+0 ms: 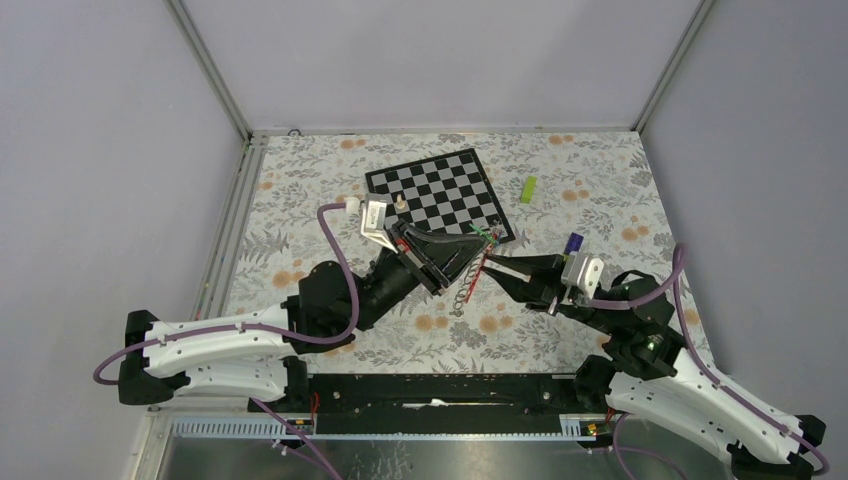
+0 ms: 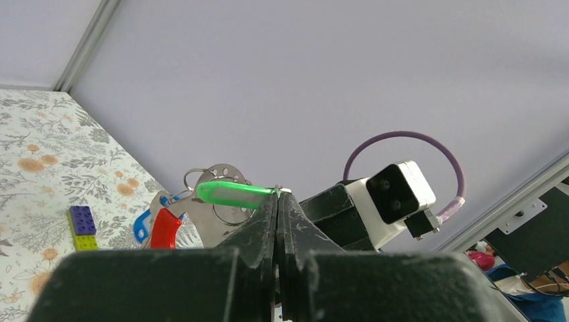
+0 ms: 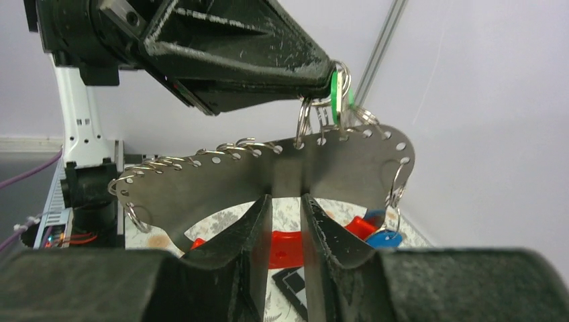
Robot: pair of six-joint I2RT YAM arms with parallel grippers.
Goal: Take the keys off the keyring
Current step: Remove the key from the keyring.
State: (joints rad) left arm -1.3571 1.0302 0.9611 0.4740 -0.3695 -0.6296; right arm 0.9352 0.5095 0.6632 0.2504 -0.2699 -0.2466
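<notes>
Now, item list.
- L gripper (image 2: 277, 201): shut on tip of green key (image 2: 235, 193), bunch hung above table (image 1: 300, 170).
- R gripper (image 3: 286, 208): jaws apart, tips at lower edge of plate (image 3: 349, 168), gripping nothing I can see.
- Keyring (image 3: 303, 121): joins key to plate, mid-air.
- Risks, my call: thin pinch slips, bunch drops; R tips snag edge rings.
- Room: grippers nearly nose to nose by chessboard (image 1: 440, 190) corner; free table nearside.

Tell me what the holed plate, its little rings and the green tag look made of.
The holed plate: thin sheet metal, likely steel, matte grey with a dull sheen. The rings: bright silvery wire, shiny glints. The green tag: probably plastic, glossy and evenly coloured.
</notes>
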